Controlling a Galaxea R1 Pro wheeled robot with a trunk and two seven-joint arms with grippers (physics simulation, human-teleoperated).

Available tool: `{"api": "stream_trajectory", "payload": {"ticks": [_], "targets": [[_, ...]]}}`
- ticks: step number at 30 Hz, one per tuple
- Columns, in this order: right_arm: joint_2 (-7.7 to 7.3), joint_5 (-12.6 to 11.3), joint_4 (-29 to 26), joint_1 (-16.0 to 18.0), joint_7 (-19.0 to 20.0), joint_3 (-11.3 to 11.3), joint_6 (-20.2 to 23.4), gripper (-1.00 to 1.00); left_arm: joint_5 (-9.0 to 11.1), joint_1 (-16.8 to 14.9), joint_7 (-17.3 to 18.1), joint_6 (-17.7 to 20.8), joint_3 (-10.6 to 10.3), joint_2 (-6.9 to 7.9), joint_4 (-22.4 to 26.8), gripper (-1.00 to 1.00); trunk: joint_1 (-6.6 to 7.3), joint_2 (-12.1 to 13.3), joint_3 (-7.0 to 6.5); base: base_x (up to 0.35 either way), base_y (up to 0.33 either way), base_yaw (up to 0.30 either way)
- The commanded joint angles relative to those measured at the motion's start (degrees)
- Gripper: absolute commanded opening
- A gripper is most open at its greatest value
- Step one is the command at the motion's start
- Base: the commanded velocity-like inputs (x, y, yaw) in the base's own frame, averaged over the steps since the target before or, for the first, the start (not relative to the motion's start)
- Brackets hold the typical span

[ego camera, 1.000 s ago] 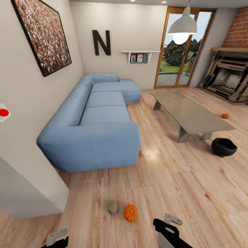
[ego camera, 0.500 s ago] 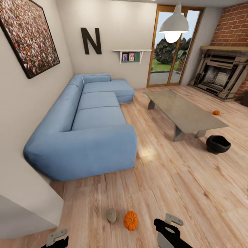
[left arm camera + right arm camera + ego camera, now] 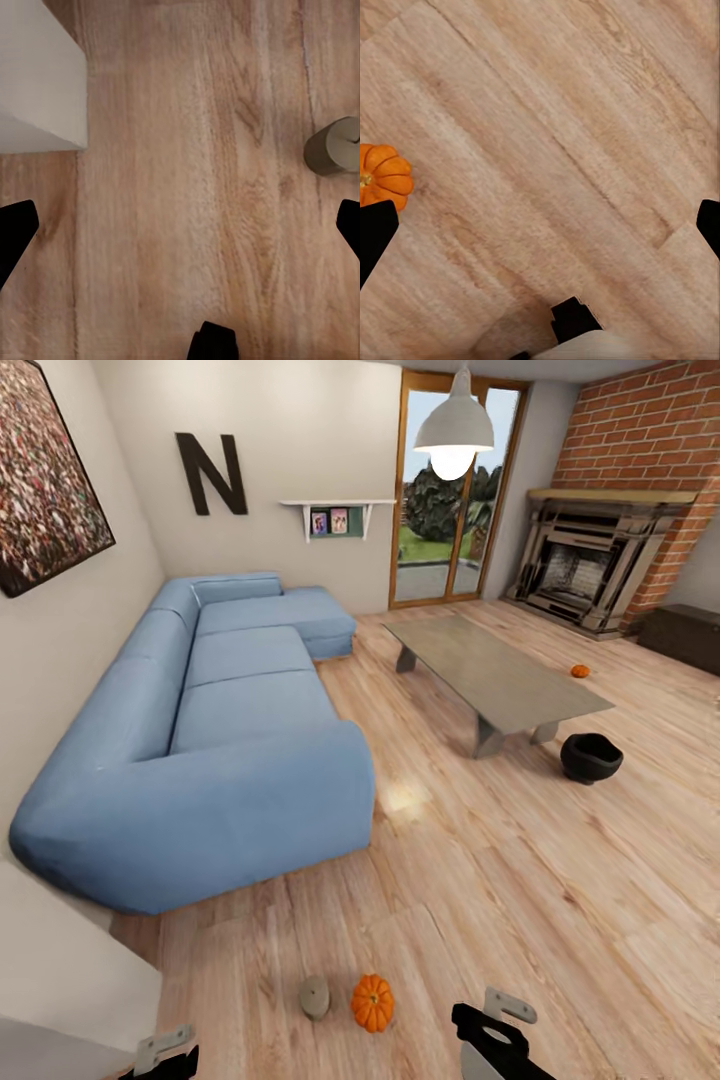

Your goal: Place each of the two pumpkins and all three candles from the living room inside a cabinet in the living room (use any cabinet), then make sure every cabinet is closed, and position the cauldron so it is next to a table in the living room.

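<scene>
A bright-orange pumpkin (image 3: pixel 372 1002) lies on the wood floor just ahead of me, with a grey-beige candle (image 3: pixel 314 996) standing upright next to it. My left gripper (image 3: pixel 165 1057) and right gripper (image 3: pixel 490 1040) hang low at the near edge, both above bare floor. The left wrist view has my left gripper (image 3: pixel 180 229) open, the candle (image 3: pixel 334 146) off to one side. In the right wrist view my right gripper (image 3: pixel 540 225) is open, beside the pumpkin (image 3: pixel 382 176). Far off, a second pumpkin (image 3: pixel 580 671) sits beyond the table (image 3: pixel 495 675). The black cauldron (image 3: pixel 590 757) stands close to the table's near end. A dark-brown cabinet (image 3: pixel 690 635) shows at the right edge.
A long blue corner sofa (image 3: pixel 220 740) fills the left side. A white wall corner (image 3: pixel 70 970) juts out near my left arm. A brick fireplace (image 3: pixel 585 575) and a glass door (image 3: pixel 450 510) are at the back. Open wood floor lies between me and the table.
The whole picture has shifted left, so the camera has turned right; the fireplace and the cabinet now show more fully. Pumpkins, candle and cauldron lie where they were. Both grippers look unchanged.
</scene>
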State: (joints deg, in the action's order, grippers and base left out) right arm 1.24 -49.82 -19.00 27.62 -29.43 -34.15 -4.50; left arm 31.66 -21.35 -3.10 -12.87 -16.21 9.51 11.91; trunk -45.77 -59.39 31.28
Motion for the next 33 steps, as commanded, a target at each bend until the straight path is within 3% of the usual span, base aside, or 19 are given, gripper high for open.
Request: {"api": "stream_trajectory", "payload": {"ticks": [1,8,33], "targets": [[0.04,-0.57,0.75,0.07,-0.17,-0.41,-0.42,1.0,0.25,-0.01,-0.32,-0.14,-0.48,0.05,0.05,1.0,-0.01,-0.03,0.08,0.087,0.27,-0.256],[0.07,-0.56,1.53,0.07,-0.02,-0.4,-0.42,1.0,0.23,-0.01,-0.32,-0.14,-0.48,0.02,0.05,1.0,-0.01,-0.03,0.31,0.073,0.172,-0.256],[0.05,-0.63,1.68,0.07,-0.01,-0.31,-0.42,1.0,0.24,-0.01,-0.32,-0.15,-0.49,-0.02,0.05,1.0,-0.01,-0.03,1.11,0.002,0.004,-0.256]]}}
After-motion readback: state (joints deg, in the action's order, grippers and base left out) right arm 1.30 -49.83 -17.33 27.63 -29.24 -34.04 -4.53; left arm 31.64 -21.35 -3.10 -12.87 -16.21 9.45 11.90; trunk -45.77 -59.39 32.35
